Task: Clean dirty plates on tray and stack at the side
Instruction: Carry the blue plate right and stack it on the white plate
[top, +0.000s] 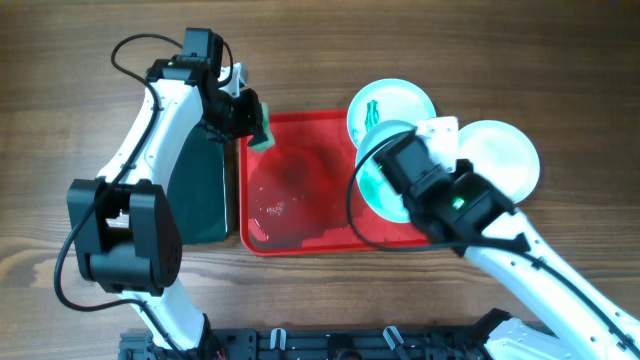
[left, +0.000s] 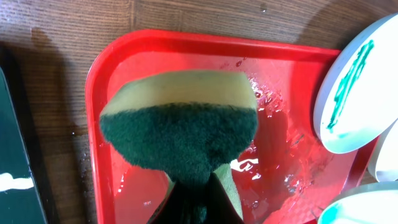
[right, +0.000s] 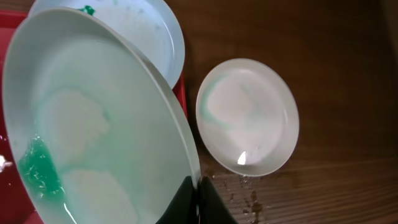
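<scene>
plate one (right: 93, 124) is hanging tilted over the red tray (top: 290, 210), right claw (right: 198, 198) pinching its rim; plate two (top: 392, 105), green-streaked, is straddling the tray's far rim; plate three (top: 500, 155) is lying on the desk (top: 500, 60). left claw (left: 193, 196) is clamping one sponge (left: 180, 118) over the tray.

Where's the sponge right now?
In the overhead view the sponge is clamped in the left tool, at the far left corner of the red tray, beside the black tray.
</scene>
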